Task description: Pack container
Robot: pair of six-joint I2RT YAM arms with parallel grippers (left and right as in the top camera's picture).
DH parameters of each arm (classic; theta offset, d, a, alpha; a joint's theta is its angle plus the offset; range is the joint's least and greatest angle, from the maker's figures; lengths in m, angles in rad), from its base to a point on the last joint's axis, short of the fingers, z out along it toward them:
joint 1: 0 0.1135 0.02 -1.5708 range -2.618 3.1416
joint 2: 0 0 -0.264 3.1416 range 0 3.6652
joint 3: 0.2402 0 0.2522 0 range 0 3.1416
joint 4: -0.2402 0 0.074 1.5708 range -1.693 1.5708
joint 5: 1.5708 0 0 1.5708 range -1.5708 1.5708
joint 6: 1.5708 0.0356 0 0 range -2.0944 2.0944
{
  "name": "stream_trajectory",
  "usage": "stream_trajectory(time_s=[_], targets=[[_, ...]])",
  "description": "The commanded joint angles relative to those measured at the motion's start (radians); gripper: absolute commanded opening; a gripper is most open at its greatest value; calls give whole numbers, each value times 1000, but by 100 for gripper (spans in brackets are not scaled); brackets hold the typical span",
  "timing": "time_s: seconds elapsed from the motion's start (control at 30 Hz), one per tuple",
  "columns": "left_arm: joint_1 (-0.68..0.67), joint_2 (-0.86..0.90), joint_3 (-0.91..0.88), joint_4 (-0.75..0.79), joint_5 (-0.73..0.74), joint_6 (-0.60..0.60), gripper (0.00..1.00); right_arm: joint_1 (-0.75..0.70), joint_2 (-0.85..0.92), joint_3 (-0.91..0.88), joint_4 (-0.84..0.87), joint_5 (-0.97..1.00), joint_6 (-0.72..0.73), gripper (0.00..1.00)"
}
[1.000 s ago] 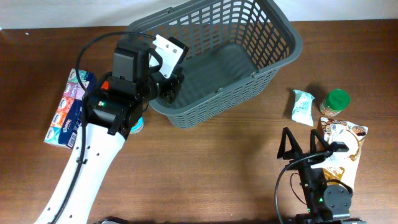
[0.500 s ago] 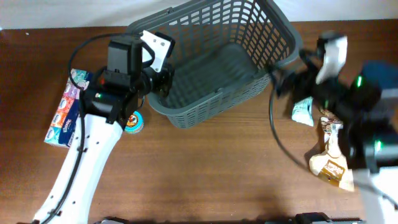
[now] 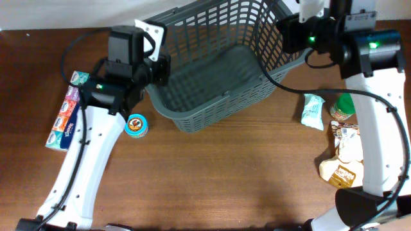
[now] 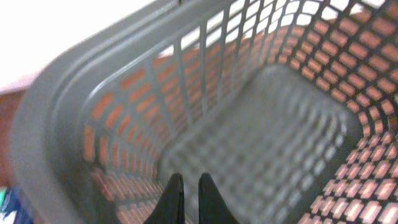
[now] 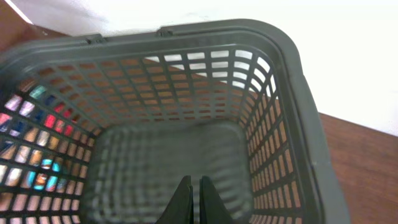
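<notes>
The container (image 3: 192,119) is a large dark grey lattice basket standing at the table's back middle, and its solid bottom shows bare. My left gripper (image 3: 162,69) hangs over the basket's left end. In the left wrist view its tips (image 4: 186,182) are shut with nothing between them, pointing down into the container (image 4: 56,124). My right gripper (image 3: 282,33) is at the basket's far right end. Its tips (image 5: 193,182) are also shut on nothing, above the bottom of the container (image 5: 298,81).
Left of the basket lie a colourful tissue pack (image 3: 67,112) and a small round tin (image 3: 135,125). On the right are a white-green packet (image 3: 313,110), a green-lidded jar (image 3: 345,106) and a brown-white pouch (image 3: 345,160).
My right arm swung up from the table's front right to the basket's far right end, and its jaws shut. My left arm drew back leftward, uncovering the round tin.
</notes>
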Motion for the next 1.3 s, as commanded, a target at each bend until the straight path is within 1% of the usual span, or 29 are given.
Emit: stream_trajectory(time_s=[0.0,0.07,0.1,0.17,0.23,0.33,0.43,0.5,0.57,0.67,0.8,0.97,1.1,1.17,1.27], targets=[[-3,-72,112,-117,-29,-14,1,8,35,48,-13,93,-31,4],[0,-121,111,-162,-55,-33,2,7,47,48,-14,112,-31,4],[1,-174,107,-224,-59,-40,2,8,59,48,-16,125,-31,4],[-14,-227,81,-272,-56,-53,2,8,74,48,-20,125,-32,4],[-79,-305,-5,-297,-63,-60,2,8,98,48,-35,125,-32,4],[-192,-426,-131,-299,-123,-120,2,8,120,48,-74,133,-35,4],[-285,-556,-232,-311,-108,-162,2,8,124,48,-103,144,-35,4],[-355,-637,-336,-312,-108,-225,2,8,124,48,-125,159,-35,4],[-386,-653,-402,-292,-108,-249,2,9,126,48,-146,180,-37,4],[-454,-626,-544,-143,-114,-271,2,9,129,48,-193,192,-50,4],[-465,-534,-596,-67,-138,-275,2,9,130,47,-195,193,-61,4],[-465,-418,-599,39,-161,-275,2,9,131,47,-225,239,-61,3],[-464,-418,-599,52,-311,-286,2,9,131,47,-272,272,-61,4],[-464,-412,-599,68,-358,-286,2,9,131,47,-293,272,-61,4],[-456,-382,-599,123,-391,-286,2,9,131,47,-311,271,-61,4]])
